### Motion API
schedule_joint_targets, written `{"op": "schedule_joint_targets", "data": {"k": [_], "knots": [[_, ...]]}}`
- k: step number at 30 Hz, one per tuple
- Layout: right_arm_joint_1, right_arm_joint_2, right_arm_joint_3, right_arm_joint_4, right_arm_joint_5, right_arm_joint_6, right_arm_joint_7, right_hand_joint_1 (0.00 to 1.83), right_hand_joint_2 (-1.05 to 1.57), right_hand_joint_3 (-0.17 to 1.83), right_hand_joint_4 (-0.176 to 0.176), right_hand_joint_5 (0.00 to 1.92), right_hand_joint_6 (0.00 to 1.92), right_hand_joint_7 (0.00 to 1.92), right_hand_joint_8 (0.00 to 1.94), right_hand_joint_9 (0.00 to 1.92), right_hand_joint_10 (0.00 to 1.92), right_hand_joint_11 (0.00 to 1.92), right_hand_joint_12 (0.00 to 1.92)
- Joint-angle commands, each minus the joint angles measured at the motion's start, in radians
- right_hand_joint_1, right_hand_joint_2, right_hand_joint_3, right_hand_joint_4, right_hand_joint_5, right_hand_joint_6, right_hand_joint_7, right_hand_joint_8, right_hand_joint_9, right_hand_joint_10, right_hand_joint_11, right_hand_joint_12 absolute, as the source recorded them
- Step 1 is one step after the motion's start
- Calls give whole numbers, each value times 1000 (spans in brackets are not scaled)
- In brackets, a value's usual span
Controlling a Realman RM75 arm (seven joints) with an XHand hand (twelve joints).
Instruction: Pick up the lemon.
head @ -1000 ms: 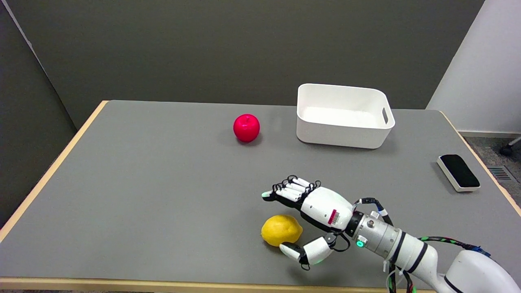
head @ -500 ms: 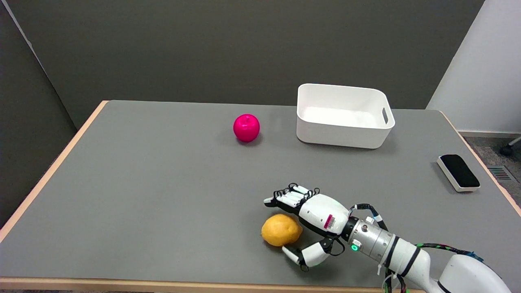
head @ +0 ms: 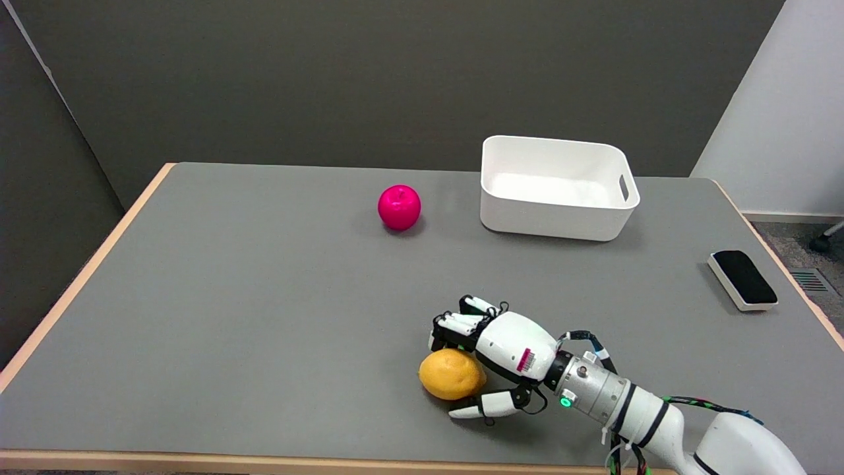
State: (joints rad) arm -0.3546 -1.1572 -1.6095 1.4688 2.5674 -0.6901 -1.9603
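Observation:
The yellow lemon lies on the grey table near its front edge. My right hand reaches in from the lower right and wraps round the lemon from the right. Its fingers curl down over the lemon's far top side. The thumb lies stretched along the lemon's near lower side, touching it. The lemon still rests on the table inside this grip. The lemon's right end shows between palm and thumb.
A red apple sits at the middle back. At the back right stands a white bin. A black-and-white eraser lies near the right edge. The table's wooden front edge runs just below the hand.
The hand has sunk onto the lemon; its fingers have curled from stretched out to bent over the fruit, and the thumb has flattened beneath it. The lemon has shifted slightly left.

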Motion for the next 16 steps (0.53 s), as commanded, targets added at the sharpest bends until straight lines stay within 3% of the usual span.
{"op": "schedule_joint_targets", "data": {"k": [1, 7, 16], "knots": [[146, -92, 104, -156, 13, -213, -52, 1085, 1372, 97, -148, 425, 1614, 565, 1940, 563, 1915, 108, 1921], [250, -83, 224, -126, 13, -137, -50, 1064, 1421, 22, -160, 388, 1635, 571, 1930, 581, 1899, 168, 1921], [509, -12, 380, -206, 11, 53, -50, 1045, 1418, 37, -134, 387, 1661, 574, 1922, 658, 1910, 224, 1921]]}}
